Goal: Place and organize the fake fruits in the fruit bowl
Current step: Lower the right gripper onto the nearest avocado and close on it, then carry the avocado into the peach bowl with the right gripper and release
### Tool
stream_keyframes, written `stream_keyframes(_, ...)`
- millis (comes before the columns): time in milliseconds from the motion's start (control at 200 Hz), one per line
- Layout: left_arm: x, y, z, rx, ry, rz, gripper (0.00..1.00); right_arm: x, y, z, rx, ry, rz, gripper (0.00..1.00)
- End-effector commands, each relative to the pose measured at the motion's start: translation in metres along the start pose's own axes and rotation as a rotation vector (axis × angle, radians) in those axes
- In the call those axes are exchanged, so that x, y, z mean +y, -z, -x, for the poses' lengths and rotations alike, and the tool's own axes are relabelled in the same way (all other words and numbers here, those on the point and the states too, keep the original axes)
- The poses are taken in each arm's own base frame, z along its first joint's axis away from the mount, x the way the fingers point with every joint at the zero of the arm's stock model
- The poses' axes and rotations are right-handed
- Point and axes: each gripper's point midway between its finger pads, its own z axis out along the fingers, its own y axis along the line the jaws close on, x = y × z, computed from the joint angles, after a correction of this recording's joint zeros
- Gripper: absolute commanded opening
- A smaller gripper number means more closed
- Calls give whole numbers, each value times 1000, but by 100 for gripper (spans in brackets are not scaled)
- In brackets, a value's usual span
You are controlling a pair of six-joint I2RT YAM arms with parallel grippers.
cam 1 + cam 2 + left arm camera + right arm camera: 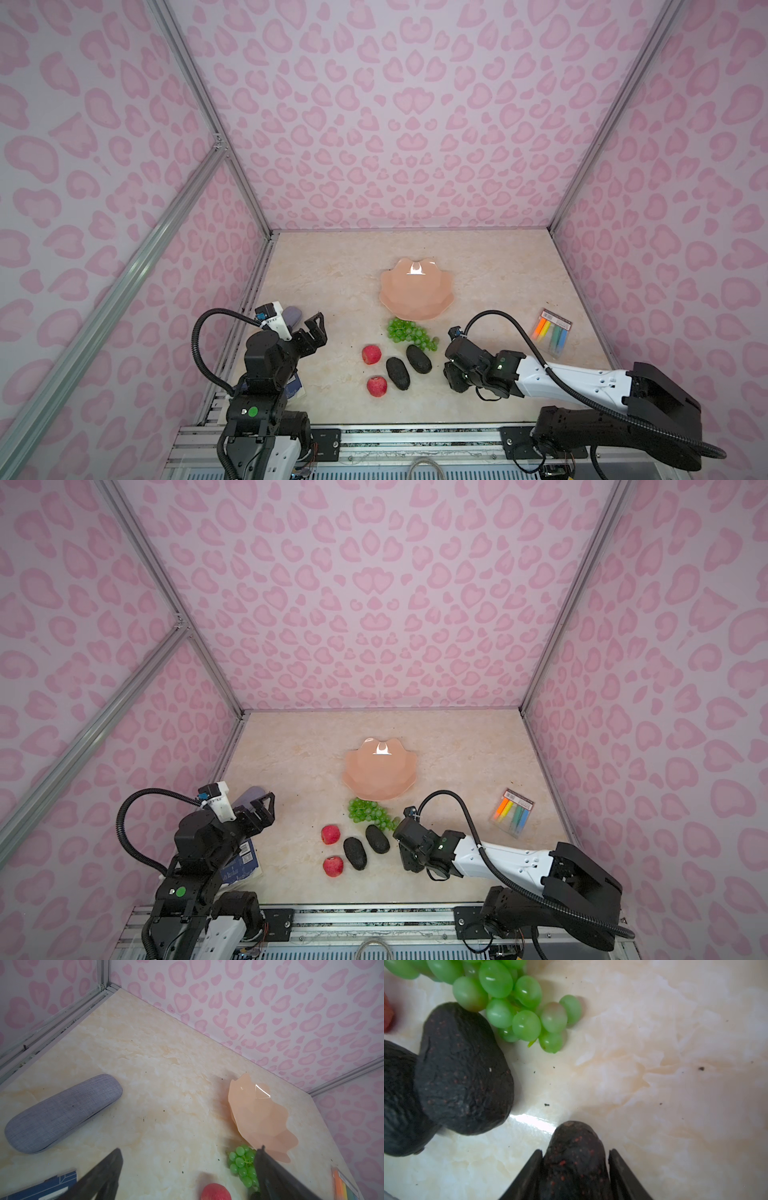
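Observation:
The peach-pink fruit bowl (415,291) stands empty at mid table. In front of it lie the green grapes (409,334), two dark avocados (418,358) (397,373) and two red apples (371,354) (377,386). In the right wrist view my right gripper (575,1152) is shut on a third avocado (574,1167), low over the table just right of the other avocados (465,1072). In both top views the right wrist hides that avocado. My left gripper (309,330) hangs open and empty at the left, apart from the fruit.
A lilac oblong case (62,1113) lies by the left wall beyond the left gripper. A blue book (243,864) sits under the left arm. A pack of coloured highlighters (550,332) lies at the right. Walls close the table on three sides.

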Motion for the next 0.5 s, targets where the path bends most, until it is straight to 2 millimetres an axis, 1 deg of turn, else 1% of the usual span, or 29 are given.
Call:
stream_keyframes(0, -1, -2, -2, 11, 6, -6, 99, 1, 0, 1, 4, -3, -13, 42)
stream_keyframes(85, 0, -3, -3, 13, 7, -5, 99, 1, 3, 5, -3, 1, -20, 35)
stream_keyframes(110, -1, -3, -2, 12, 7, -6, 99, 2, 8, 10, -15, 6, -22, 32)
stream_keyframes(150, -1, -3, -3, 13, 8, -6, 99, 3, 12, 15, -28, 11, -26, 31)
stream_keyframes(170, 0, -3, -3, 15, 8, -5, 99, 4, 17, 22, -44, 14, -32, 31)
stream_keyframes(260, 0, -3, -4, 18, 11, -6, 99, 8, 42, 56, -129, 16, -57, 30)
stream_keyframes(320, -1, -3, -4, 17, 13, -6, 99, 14, 58, 83, -211, 27, -63, 30)
stream_keyframes(375, -1, -3, -4, 18, 14, -8, 99, 20, 69, 109, -276, 30, -52, 30)
stream_keyframes(420, -1, -4, -5, 22, 15, -8, 99, 23, 73, 130, -311, 16, -33, 30)
stream_keyframes(495, -2, -5, -7, 31, 15, -14, 99, 26, 66, 162, -331, -14, -1, 28)
